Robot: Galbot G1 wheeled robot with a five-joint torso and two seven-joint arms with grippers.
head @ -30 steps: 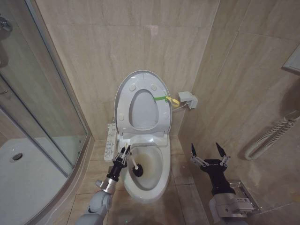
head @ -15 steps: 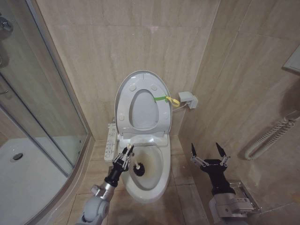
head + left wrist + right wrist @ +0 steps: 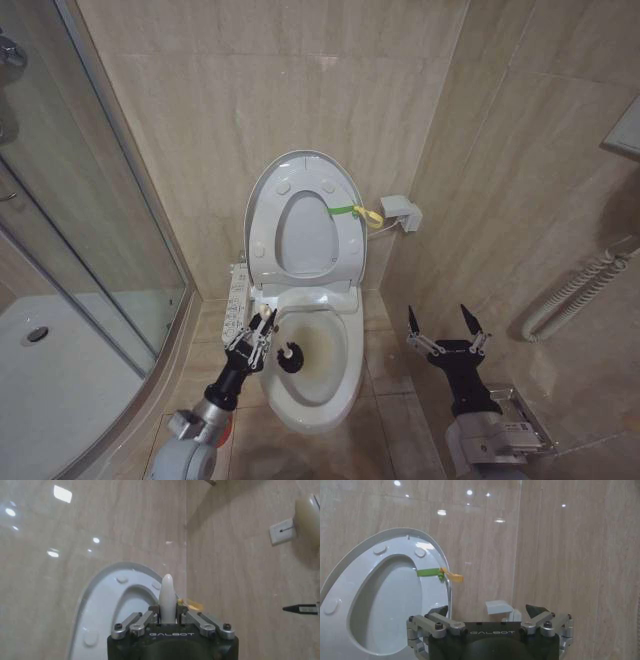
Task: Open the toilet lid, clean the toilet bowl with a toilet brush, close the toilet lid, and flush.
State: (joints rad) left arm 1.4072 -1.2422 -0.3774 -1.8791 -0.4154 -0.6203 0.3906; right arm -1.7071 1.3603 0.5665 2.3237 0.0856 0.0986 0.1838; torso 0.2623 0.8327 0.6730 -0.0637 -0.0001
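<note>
- The left gripper [image 3: 256, 331], lower centre of the head view, clamps the thin white-handled toilet brush [image 3: 283, 352]; its dark bristle head hangs over the stained white ceramic toilet bowl [image 3: 335, 385].
- The large white plastic toilet lid [image 3: 262, 195] stands upright at centre.
- The right gripper [image 3: 446, 326], lower right, is spread wide and holds nothing.

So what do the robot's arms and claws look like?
Each arm is grey with a black wrist. The left tool and right tool have silver metal links with bolts and thin black pointed tips. White letters on the black body spell GALBOT.
</note>
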